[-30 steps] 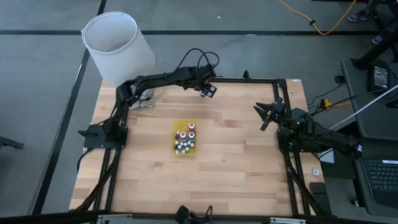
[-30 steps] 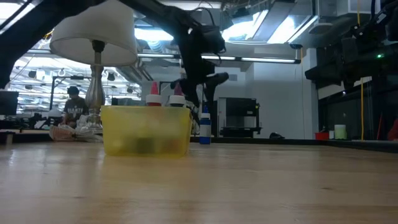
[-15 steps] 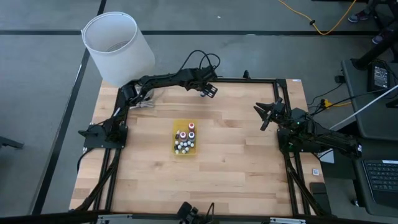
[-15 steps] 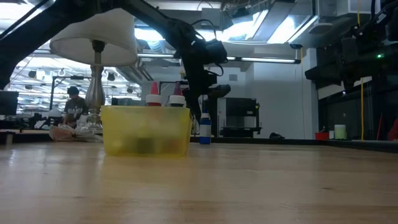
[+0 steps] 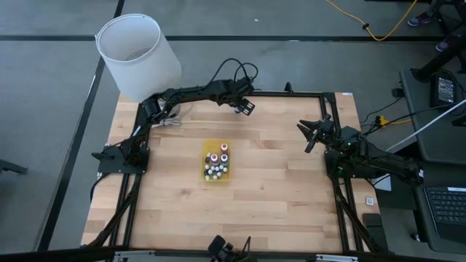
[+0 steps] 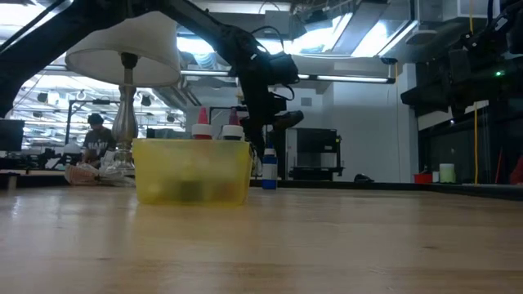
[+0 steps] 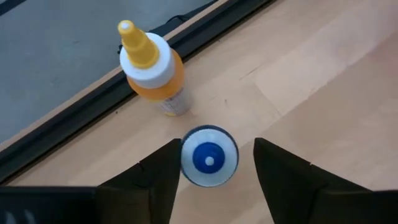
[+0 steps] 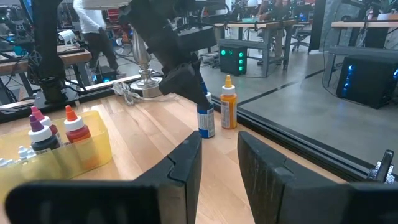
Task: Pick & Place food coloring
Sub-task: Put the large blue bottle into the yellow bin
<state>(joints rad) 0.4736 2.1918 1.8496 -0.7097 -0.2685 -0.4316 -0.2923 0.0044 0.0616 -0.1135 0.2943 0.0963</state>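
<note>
Two small dropper bottles are standing side by side near the far edge of the counter (image 5: pixel 291 189), at about twelve o'clock from the yellow tray (image 5: pixel 216 161): a blue-capped bottle (image 7: pixel 209 156) and, just beside it toward the rail, an orange bottle (image 7: pixel 153 67) with a white collar and yellow tip. Both are upright on the wood and apart from each other.

The left tool (image 5: pixel 243 106) is hanging directly over the blue-capped bottle, its two dark fingers (image 7: pixel 158 180) spread and flanking the cap on either side, with a sliver of wood showing between the right-hand finger and the cap, so nothing is being pinched. In the level view it is hanging above the bottles behind the tray.

Most of the food coloring (image 5: pixel 215 166) is sitting inside the yellow tray at the middle of the counter, caps up, red and purple tips poking above its wall.

At three o'clock from the tray, the right tool (image 5: pixel 312 134) is waiting, its fingers (image 8: pixel 182 163) drawn close together with only a narrow gap, gripping nothing.

At ten o'clock, off the counter's corner, a white lampshade (image 5: pixel 138 54) is standing.
</note>
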